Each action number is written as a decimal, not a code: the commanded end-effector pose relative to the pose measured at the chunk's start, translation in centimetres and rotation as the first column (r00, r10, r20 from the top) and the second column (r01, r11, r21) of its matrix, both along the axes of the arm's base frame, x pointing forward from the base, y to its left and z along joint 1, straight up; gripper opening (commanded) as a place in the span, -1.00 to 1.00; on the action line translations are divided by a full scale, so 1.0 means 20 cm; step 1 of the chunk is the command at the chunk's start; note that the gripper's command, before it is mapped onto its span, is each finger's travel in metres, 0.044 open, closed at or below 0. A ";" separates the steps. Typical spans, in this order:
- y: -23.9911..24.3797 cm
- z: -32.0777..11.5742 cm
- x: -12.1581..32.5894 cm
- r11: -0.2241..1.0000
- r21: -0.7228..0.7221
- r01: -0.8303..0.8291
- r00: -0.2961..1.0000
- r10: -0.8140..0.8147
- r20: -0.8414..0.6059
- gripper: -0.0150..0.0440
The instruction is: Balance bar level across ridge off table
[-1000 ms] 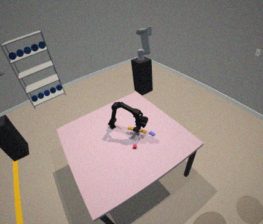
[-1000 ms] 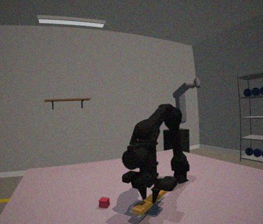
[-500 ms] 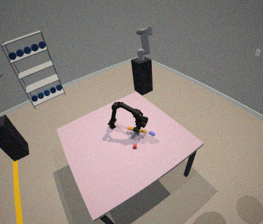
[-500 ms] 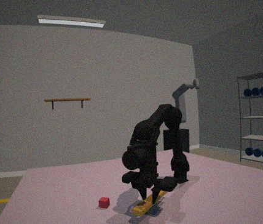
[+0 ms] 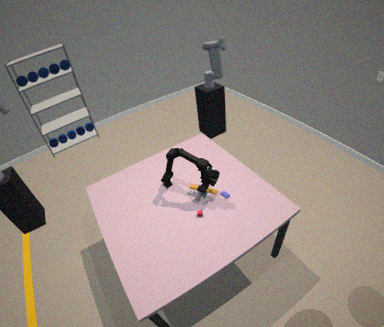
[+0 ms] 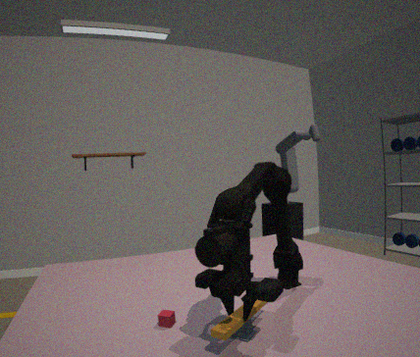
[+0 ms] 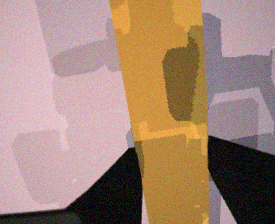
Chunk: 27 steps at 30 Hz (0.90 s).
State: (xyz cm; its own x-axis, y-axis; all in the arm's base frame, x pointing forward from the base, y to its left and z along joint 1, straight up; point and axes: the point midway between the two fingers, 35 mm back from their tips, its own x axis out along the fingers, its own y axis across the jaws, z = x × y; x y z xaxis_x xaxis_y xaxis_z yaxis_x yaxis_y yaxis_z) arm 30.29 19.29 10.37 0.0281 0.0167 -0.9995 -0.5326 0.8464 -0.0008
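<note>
Claw (image 6: 237, 306) grips the long flat orange bar (image 6: 235, 321), shadow-dappled.

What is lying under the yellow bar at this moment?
Under the yellow bar, held in the pincer, there is only the bare table; the grey shapes beside it are shadows. The bar covers no block.

Bar (image 7: 163, 100) matt yellow, smooth; table (image 5: 163, 251) matt pink; arm (image 6: 247, 206) matt black.
</note>
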 end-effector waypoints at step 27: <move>0.00 -0.02 0.00 1.000 0.001 0.004 1.000 -0.004 0.000 -0.49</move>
